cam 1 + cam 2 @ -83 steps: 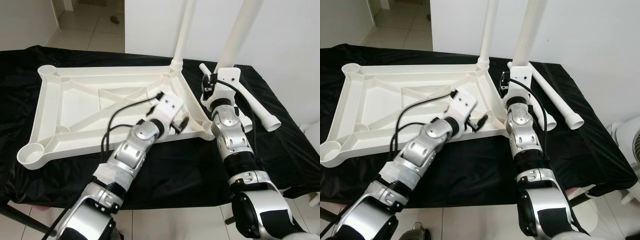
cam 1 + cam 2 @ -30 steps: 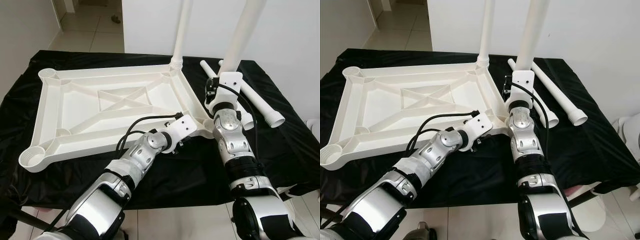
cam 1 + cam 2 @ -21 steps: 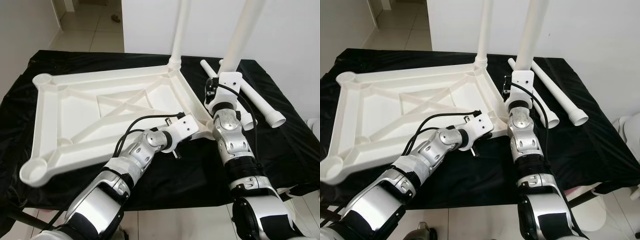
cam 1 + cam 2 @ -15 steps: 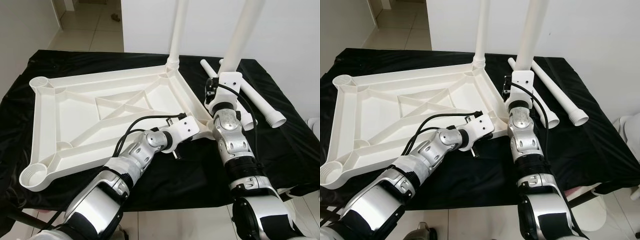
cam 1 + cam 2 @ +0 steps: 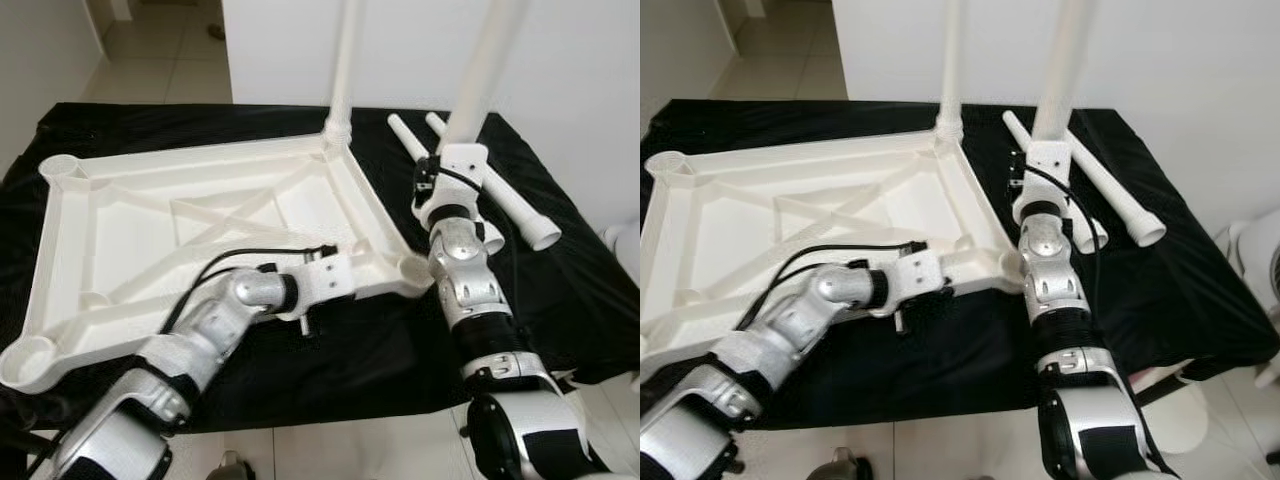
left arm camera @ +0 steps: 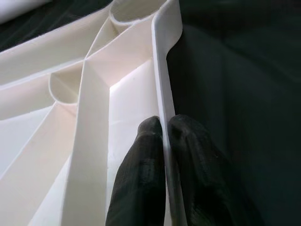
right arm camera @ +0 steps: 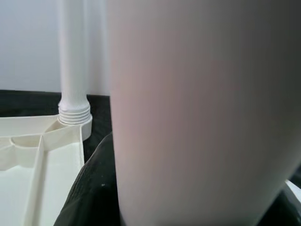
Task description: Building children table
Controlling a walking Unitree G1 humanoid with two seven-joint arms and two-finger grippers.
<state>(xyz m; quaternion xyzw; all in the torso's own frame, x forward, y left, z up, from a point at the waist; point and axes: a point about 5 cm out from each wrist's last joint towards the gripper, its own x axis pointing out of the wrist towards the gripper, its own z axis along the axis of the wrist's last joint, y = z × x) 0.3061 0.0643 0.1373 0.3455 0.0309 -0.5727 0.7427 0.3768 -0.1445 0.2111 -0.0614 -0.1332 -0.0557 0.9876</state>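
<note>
The white table top [image 5: 130,240] lies upside down on the black cloth. One white leg [image 5: 343,70] stands screwed into its far right corner. My left gripper [image 6: 163,124] is shut on the thin near rim [image 6: 164,70], close to the near right corner socket [image 5: 415,268]. My right gripper [image 5: 458,152] holds a second leg [image 5: 482,70] upright, just right of that socket. A black finger [image 7: 89,188] presses against the leg [image 7: 197,103]. My right arm hides the leg's lower end.
Two loose white legs [image 5: 508,198] [image 5: 408,135] lie on the cloth at the right, behind my right arm. The cloth-covered table [image 5: 560,300] ends close in front of me, with tiled floor [image 5: 330,450] below. A white wall stands behind.
My left gripper has slid and turned the table top by its near rim, drawing it left and toward me. The right arm has kept its leg upright. The camera shifted slightly.
</note>
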